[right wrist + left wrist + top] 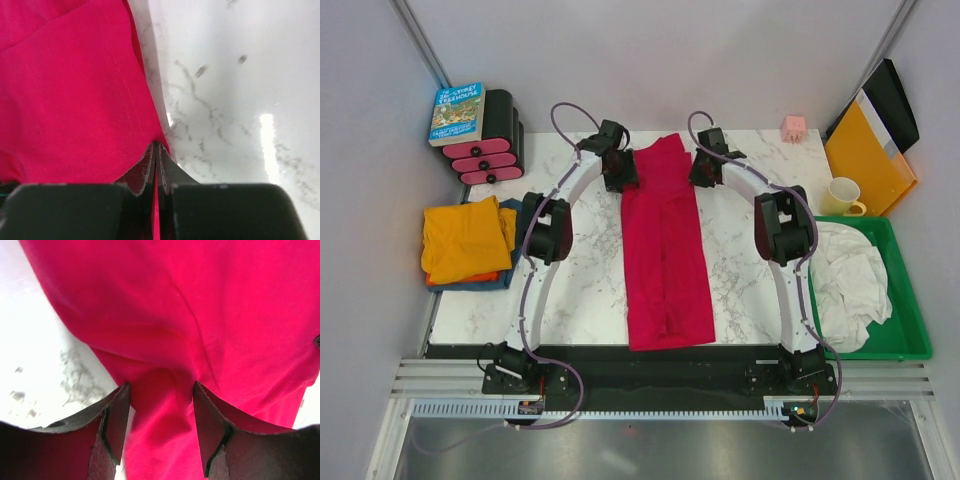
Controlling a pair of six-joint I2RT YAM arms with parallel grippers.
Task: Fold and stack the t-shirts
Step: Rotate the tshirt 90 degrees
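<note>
So the crimson t-shirt (665,245) is folded into a long narrow strip running down the middle of the marble table (575,290), from the far edge almost to the near one. Both arms reach to the table's far end, one on each side of the strip.

The left gripper (161,390) is spread wide over that corner, with a fold of red cloth lying between its fingers (117,415), so nothing is clamped there. The right gripper (155,147) is pinched tight on the shirt's edge, and you can see a sliver of red caught between the pads.

Over at the table's left edge the orange t-shirt (465,238) sits folded on top of the dark blue t-shirt (508,278). On the table at its right edge there's a green tray (910,300) with crumpled white cloth (845,280) in it. A yellow mug (840,195) stands near the table's far right corner.
</note>
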